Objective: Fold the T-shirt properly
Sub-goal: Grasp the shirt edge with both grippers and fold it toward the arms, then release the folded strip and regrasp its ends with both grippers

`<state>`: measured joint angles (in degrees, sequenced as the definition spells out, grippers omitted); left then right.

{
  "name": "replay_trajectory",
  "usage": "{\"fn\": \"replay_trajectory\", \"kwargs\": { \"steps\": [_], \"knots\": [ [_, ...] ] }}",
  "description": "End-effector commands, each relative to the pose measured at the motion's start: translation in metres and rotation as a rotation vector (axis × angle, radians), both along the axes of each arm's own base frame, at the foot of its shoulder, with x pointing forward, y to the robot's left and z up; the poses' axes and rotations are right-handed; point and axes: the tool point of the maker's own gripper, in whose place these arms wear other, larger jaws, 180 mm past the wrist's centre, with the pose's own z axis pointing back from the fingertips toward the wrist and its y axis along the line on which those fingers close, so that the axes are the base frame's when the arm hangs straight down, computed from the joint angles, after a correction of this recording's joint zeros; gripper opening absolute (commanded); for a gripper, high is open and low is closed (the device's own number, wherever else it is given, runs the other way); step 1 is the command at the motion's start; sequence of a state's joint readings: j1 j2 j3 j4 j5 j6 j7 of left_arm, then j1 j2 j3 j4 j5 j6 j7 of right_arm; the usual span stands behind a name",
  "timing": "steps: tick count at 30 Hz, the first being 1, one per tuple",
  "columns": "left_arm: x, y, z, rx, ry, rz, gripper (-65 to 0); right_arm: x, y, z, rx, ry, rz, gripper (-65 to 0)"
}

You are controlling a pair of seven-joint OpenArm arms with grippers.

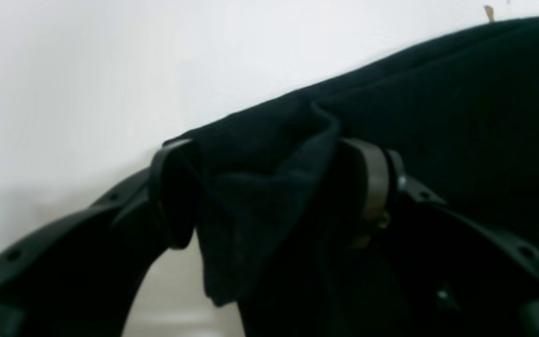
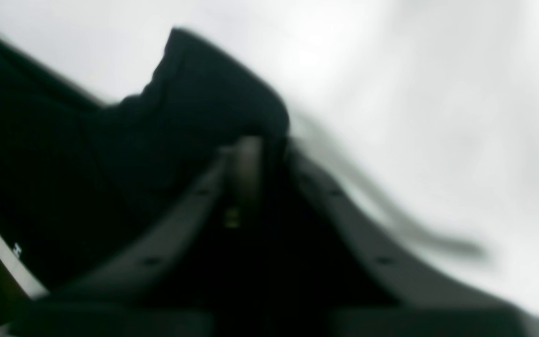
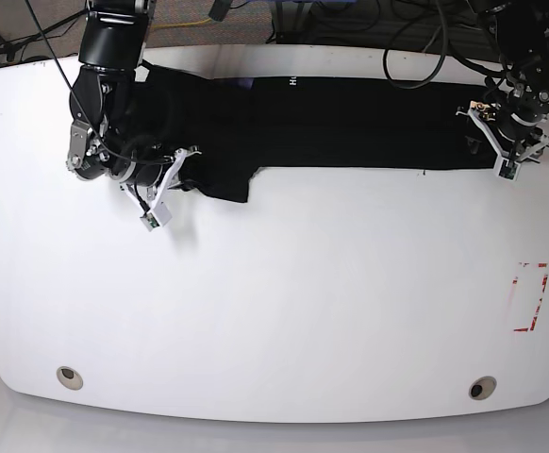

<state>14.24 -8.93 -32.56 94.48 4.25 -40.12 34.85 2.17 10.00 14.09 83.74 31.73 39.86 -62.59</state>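
White table (image 3: 284, 311): T-shirt (image 3: 350, 123), black, lies along far edge, long axis left-right. Left gripper (image 1: 269, 187) clamps bunched cloth at one end; right gripper (image 2: 251, 154) pinched shut on opposite end.

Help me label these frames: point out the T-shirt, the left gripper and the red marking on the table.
T-shirt (image 3: 350, 123), base view, flat middle of the cloth.
Left gripper (image 1: 274, 187), left wrist view, between the fingertips, with cloth bunched there.
Red marking (image 3: 531, 298), base view, its right edge.
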Motion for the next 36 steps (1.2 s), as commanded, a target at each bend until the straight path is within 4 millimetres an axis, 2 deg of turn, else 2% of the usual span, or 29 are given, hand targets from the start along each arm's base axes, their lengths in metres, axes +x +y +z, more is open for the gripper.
{"fn": "replay_trajectory", "kwargs": {
  "steps": [1, 5, 12, 18, 23, 25, 29, 31, 33, 36],
  "knots": [
    [0.004, 0.005, 0.005, 0.007, -0.019, 0.000, -25.3, 0.012, -0.002, 0.032, -0.019, -0.113, 0.012, -64.5],
    [0.000, 0.006, -0.004, -0.009, 0.003, 0.010, -25.3, -0.002, -0.017, 0.054, -0.094, -0.166, 0.003, -64.5],
    [-0.001, 0.006, -0.008, -0.016, 0.014, 0.013, -25.3, -0.036, -0.016, 0.072, -0.164, -0.209, 0.027, -64.4],
    [-0.001, 0.006, -0.009, -0.017, 0.016, 0.014, -25.3, -0.060, -0.018, 0.058, -0.168, -0.149, 0.031, -64.2],
    [-0.001, 0.013, -0.007, 0.001, 0.020, 0.011, -25.3, -0.073, -0.036, 0.051, -0.185, -0.111, -0.024, -63.4],
    [-0.003, 0.016, -0.008, 0.002, 0.027, 0.012, -25.3, -0.076, -0.043, 0.050, -0.193, -0.103, -0.045, -56.9],
    [0.000, 0.016, -0.010, -0.005, 0.025, 0.016, -25.3, -0.081, -0.067, 0.051, -0.220, -0.097, -0.117, -29.3],
    [0.003, 0.017, -0.007, -0.004, 0.016, 0.018, -25.3, -0.083, -0.081, 0.053, -0.235, -0.098, -0.158, -19.7],
    [0.005, 0.017, -0.006, -0.006, 0.011, 0.019, -25.3, -0.084, -0.094, 0.056, -0.249, -0.101, -0.199, -15.4],
    [0.007, 0.015, -0.003, -0.009, -0.001, 0.018, -25.3, -0.083, -0.098, 0.059, -0.250, -0.108, -0.215, -18.1]
  ]
}}
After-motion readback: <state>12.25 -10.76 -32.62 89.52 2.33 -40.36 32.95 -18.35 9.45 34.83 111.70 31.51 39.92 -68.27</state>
